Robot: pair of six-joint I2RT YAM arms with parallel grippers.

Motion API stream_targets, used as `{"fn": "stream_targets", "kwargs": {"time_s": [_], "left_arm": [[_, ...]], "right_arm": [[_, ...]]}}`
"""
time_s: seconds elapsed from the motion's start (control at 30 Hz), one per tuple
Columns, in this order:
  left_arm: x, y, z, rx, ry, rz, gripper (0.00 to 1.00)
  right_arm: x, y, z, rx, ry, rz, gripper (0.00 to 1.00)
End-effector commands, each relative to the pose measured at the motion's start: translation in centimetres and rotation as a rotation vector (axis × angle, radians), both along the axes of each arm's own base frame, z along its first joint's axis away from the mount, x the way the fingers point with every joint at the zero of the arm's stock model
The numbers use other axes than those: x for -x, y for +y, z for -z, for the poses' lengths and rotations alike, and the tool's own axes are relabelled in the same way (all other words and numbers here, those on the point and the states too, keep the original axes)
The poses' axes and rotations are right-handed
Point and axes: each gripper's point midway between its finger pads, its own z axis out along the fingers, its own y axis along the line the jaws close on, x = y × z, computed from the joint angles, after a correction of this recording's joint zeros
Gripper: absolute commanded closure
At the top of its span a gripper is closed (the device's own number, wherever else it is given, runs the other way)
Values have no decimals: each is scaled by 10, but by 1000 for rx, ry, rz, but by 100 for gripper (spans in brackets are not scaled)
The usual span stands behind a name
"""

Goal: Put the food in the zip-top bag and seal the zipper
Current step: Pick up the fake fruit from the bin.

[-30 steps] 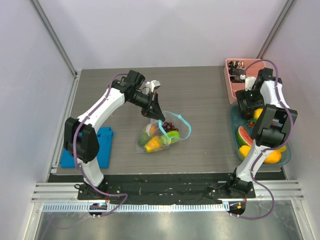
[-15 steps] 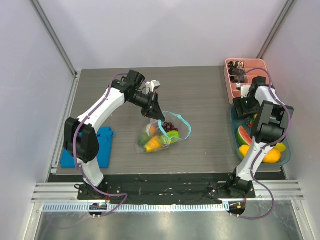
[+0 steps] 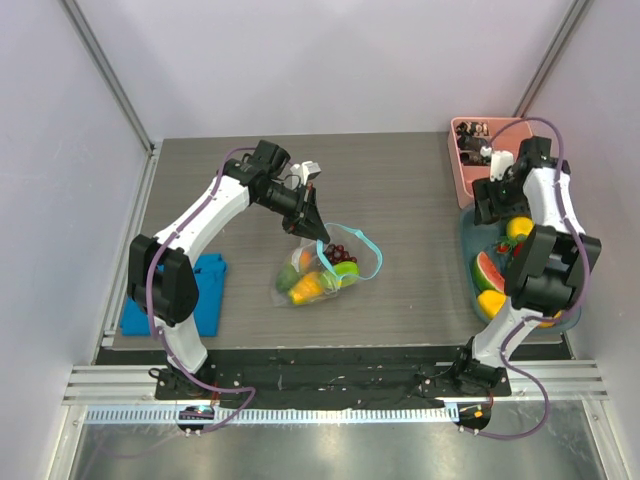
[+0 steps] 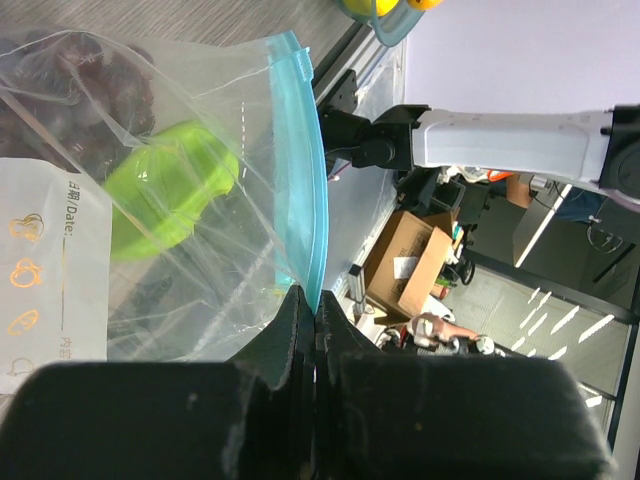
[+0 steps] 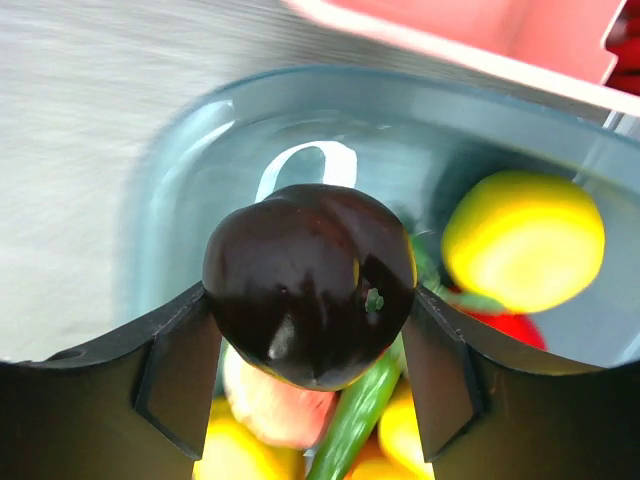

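Grey bench (image 3: pixel 400 180) | left hand (image 4: pixel 313 300) pinches zipper (image 4: pixel 300 150), bag (image 3: pixel 330 268) mouth up | right hand (image 5: pixel 310 295) grips dark fruit (image 5: pixel 300 250); bag well to its left

Bag (image 3: pixel 322 270) left of fruit dish (image 3: pixel 466 258)

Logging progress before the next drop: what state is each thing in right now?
zip-top bag: mouth open, toy fruits inside.
zipper: unsealed.
left pincer: shut on zipper.
right pincer: closed on dark purple fruit.
dark purple fruit: held above blue bowl.
blue bowl: holds yellow fruit and others.
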Motion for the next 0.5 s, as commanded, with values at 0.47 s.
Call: {"fn": "stream_targets", "kwargs": {"time_s": [0.47], "left_arm": [[0,-1,-21,54,-43,22,100]], "right_arm": [[111,324,-127,-533,-124,-767,65]]}}
